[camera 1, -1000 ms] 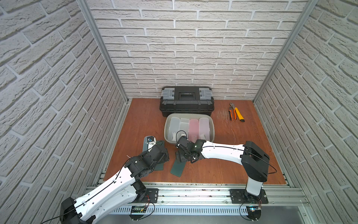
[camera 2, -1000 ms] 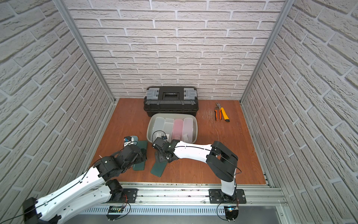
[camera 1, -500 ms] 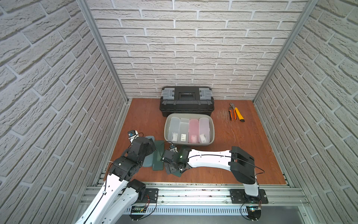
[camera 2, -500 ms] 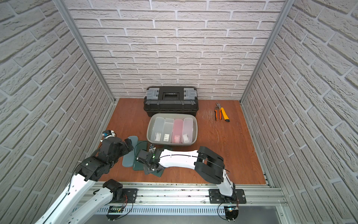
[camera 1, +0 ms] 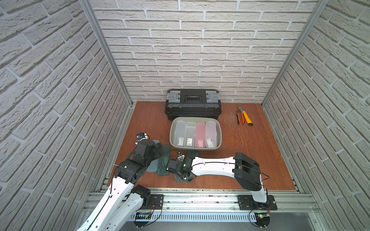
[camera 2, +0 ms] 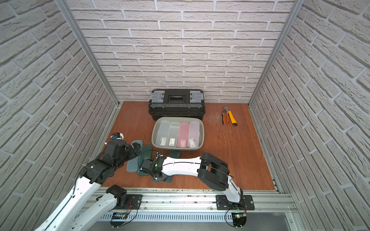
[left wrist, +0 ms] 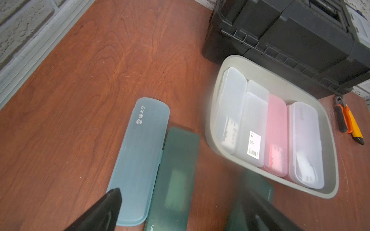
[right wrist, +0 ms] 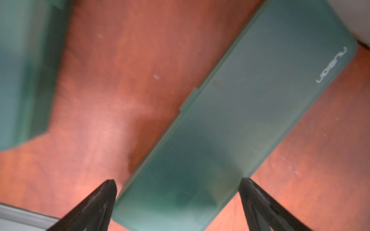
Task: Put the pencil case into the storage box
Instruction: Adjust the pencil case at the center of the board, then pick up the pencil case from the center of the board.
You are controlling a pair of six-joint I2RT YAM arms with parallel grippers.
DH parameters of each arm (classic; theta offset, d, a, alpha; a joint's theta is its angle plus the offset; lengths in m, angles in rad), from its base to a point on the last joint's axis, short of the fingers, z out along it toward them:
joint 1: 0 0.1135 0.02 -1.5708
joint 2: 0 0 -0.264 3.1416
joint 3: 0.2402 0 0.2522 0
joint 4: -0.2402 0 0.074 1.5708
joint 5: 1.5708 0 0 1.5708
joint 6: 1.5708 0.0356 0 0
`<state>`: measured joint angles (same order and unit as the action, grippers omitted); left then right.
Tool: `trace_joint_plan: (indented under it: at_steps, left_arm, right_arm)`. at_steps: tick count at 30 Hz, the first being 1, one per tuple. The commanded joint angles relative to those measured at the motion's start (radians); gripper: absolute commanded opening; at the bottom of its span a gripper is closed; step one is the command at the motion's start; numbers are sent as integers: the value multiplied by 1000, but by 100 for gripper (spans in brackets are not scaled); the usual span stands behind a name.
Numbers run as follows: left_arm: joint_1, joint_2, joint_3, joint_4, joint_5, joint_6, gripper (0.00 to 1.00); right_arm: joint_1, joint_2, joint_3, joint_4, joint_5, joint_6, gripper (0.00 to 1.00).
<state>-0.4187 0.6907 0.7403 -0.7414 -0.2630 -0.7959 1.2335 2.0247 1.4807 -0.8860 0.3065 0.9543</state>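
Dark green pencil case (right wrist: 250, 100) is lying flat near the front edge of the worktop (camera 1: 250, 160), just short of the storage box (camera 1: 195, 149) and not in it. Right claw (right wrist: 178, 183) is hanging over one end with its jaws apart, flanking the narrow width, likely lining up a pinch across the sides. Left claw (left wrist: 180, 194) is also apart and is holding nothing. The lid is showing "nusign". A blue case (left wrist: 140, 160) nearer the left edge is bearing "猫太子". A clear case (left wrist: 254, 112) in the box is carrying a barcode sticker.

The pencil case (right wrist: 240, 120) is frosted, matt green plastic (faintly translucent), the storage box (camera 1: 196, 149) dull grey plastic, the table (left wrist: 100, 70) smooth, grained reddish wood.
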Motion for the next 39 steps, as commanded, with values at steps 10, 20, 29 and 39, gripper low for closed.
trace_joint_plan:
  at_steps: [10,20,29,39]
  left_arm:
    - [8,19,-16,75,39,9,99]
    - [8,26,-14,88,53,7,98]
    - [8,64,-3,98,68,11,99]
    - [-11,105,33,102,87,17,99]
  right_arm:
    - [-17,-288,-321,87,-49,79,99]
    - [-49,-282,-369,168,-128,83,99]
    - [-85,-247,-396,178,-175,91,96]
    - [-88,-249,-447,155,-146,58,72]
